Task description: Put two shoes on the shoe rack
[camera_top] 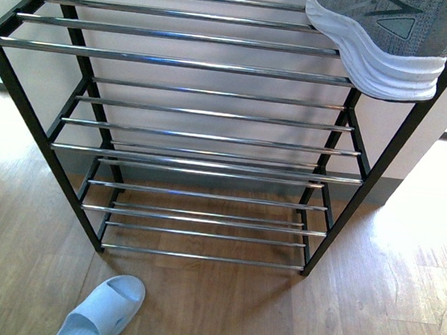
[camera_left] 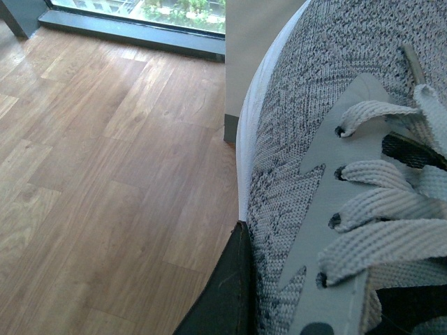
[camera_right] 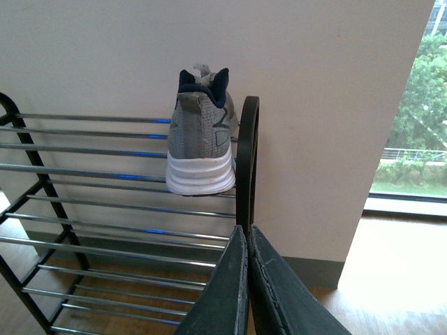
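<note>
Sneaker [camera_top: 379, 32] occupies rack [camera_top: 178, 60] top tier's right end; leftward open; slipper [camera_top: 103, 310] on floor.

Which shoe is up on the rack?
The grey sneaker, on the top rods of the shoe rack; the pale blue slipper lies on the floor.

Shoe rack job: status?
Done: one sneaker sits on the top tier of the rack, right end. In hand: the left gripper presses against a second sneaker, likely holding it. The right gripper is shut, empty. To do: rack that one; a slipper lies on the floor.
</note>
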You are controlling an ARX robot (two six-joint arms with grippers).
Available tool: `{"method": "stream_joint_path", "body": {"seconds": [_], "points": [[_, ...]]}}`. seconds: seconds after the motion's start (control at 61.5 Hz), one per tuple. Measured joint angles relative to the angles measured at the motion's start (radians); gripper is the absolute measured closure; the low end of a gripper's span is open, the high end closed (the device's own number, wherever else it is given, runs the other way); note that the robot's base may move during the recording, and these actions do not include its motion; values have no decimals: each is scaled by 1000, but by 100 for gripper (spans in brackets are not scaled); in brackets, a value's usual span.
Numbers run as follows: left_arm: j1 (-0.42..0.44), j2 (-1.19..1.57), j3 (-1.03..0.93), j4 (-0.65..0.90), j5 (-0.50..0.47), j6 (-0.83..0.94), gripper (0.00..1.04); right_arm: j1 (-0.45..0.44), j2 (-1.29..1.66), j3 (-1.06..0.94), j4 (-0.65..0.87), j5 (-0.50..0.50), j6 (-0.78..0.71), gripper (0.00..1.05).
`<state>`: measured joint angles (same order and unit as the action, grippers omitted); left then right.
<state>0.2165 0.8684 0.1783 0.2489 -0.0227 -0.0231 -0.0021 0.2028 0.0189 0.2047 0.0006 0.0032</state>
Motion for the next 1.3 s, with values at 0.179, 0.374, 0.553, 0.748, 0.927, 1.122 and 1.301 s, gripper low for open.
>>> {"method": "stream_joint_path", "body": {"seconds": [0.179, 0.374, 0.553, 0.748, 0.927, 1.122, 1.301], "points": [[0, 0, 0, 0, 0, 0, 102, 0, -149, 0, -181, 1, 0, 103], [0, 0, 0, 0, 0, 0, 102, 0, -195, 0, -201, 0, 0, 103], [0, 0, 0, 0, 0, 0, 102, 0, -196, 0, -201, 0, 0, 103], [0, 0, 0, 0, 0, 0, 102, 0, -196, 0, -201, 0, -1, 85], [0, 0, 0, 0, 0, 0, 102, 0, -196, 0, -201, 0, -1, 54], [0, 0, 0, 0, -8, 0, 102, 0, -197, 0, -201, -4, -1, 15], [0, 0, 0, 0, 0, 0, 102, 0, -197, 0, -201, -2, -1, 9]]}}
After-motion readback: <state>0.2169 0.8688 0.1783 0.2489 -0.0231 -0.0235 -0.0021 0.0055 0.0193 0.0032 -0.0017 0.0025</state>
